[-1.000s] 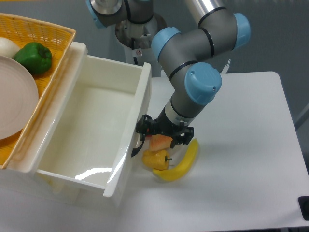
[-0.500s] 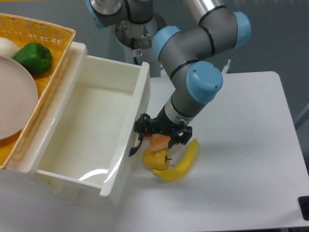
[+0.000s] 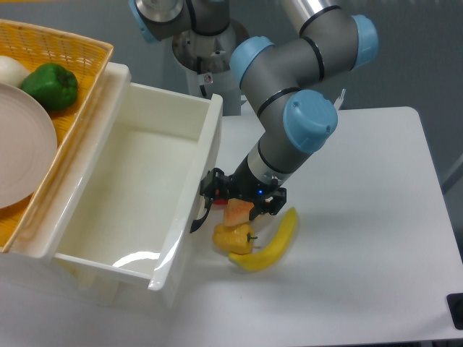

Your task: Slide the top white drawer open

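The top white drawer is pulled far out of its cabinet, and its glossy inside is empty. Its curved black handle hangs on the front panel, facing right. My gripper is at the upper end of that handle, pressed against the drawer front and wide open. The fingertips are in plain view. The second drawer front is out of view.
A woven yellow basket sits on the cabinet at the left, holding a green pepper, a cream plate and a white round thing. A banana, a yellow pepper and an orange piece lie under my wrist.
The gripper and the drawer front have shifted a little to the left together. The fruit on the table has not moved.
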Robot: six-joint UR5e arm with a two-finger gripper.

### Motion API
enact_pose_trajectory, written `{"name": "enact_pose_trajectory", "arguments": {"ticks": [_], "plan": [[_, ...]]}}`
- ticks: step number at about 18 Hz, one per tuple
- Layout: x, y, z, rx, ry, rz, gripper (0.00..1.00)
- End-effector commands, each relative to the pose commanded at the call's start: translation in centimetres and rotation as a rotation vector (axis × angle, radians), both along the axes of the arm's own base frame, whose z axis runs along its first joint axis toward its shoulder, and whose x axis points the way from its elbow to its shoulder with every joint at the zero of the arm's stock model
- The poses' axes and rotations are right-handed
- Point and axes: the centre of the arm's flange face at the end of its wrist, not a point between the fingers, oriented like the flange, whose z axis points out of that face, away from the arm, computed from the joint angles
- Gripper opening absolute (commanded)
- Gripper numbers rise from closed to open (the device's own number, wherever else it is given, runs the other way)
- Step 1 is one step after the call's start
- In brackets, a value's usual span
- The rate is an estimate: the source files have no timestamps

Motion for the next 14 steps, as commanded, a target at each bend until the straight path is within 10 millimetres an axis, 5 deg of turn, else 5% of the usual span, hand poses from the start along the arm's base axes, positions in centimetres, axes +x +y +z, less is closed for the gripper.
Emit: {"name": "enact_pose_trajectory", "arguments": {"ticks": [7, 14], "plan": [[-1.4, -0.8, 0.8, 0.017, 0.030, 0.008, 1.00], [-2.4, -2.3, 0.2, -0.012, 0.144, -0.212, 1.00]]}}
